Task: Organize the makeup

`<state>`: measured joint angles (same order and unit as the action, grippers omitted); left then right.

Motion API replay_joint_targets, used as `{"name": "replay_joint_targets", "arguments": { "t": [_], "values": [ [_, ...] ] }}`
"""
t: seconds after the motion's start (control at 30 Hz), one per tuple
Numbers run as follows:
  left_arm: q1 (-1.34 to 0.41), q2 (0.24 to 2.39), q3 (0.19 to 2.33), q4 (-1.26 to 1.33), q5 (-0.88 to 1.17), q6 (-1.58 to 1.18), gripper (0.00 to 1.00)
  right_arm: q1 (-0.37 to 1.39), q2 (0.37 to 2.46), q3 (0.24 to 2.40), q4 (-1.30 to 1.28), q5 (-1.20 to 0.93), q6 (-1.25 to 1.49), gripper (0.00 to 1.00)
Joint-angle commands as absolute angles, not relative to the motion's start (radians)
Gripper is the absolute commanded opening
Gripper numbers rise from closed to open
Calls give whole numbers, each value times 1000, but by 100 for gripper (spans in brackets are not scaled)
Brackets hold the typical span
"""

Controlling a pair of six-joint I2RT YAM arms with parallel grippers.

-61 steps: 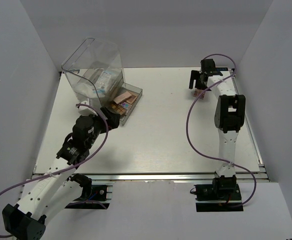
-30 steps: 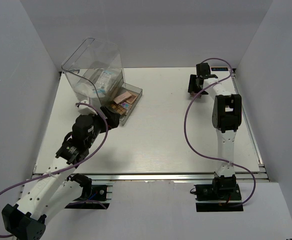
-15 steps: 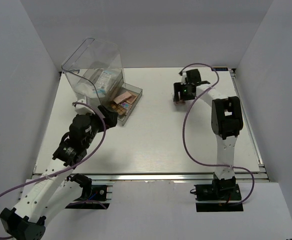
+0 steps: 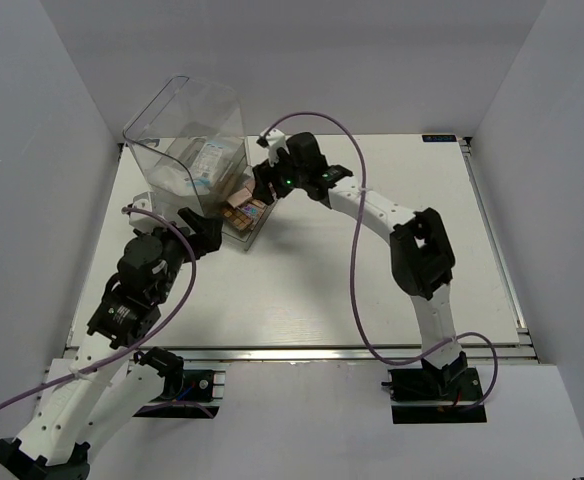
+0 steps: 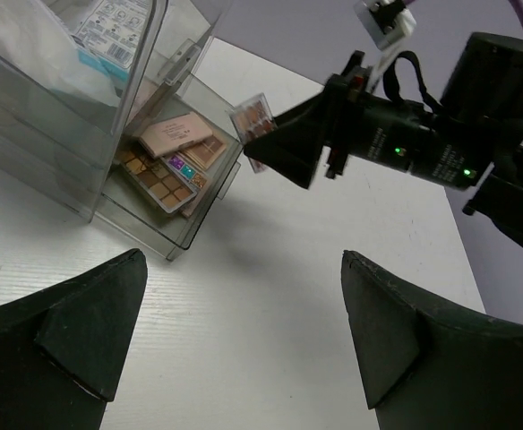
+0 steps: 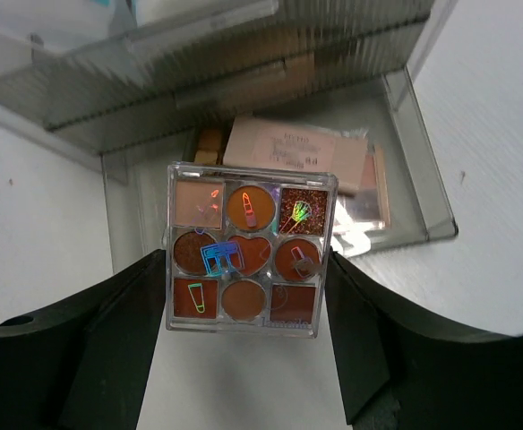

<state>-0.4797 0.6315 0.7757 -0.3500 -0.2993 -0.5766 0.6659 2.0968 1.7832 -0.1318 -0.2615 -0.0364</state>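
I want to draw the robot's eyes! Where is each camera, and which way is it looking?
Top view: high above and behind the arms, looking down on the table; both arms show.
Left wrist view: on the left arm, looking across at the open drawer and the right hand; its own two fingers show below.
Right wrist view: on the right arm, looking down at the eyeshadow palette pinched between its own fingers.
Shared: both wrist views show that palette and drawer.
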Motion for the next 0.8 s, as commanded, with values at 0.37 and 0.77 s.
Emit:
{"name": "replay_joint_targets", "arguments": {
  "t": [0.37, 0.77],
  "values": [
    [-477, 594, 796, -393, -331, -588, 98, 749, 2307, 2020, -84, -118, -126, 87],
    [-477, 679, 785, -327, -210, -566, 57, 648, 2090, 1835, -32, -428, -112, 23]
  ]
}}
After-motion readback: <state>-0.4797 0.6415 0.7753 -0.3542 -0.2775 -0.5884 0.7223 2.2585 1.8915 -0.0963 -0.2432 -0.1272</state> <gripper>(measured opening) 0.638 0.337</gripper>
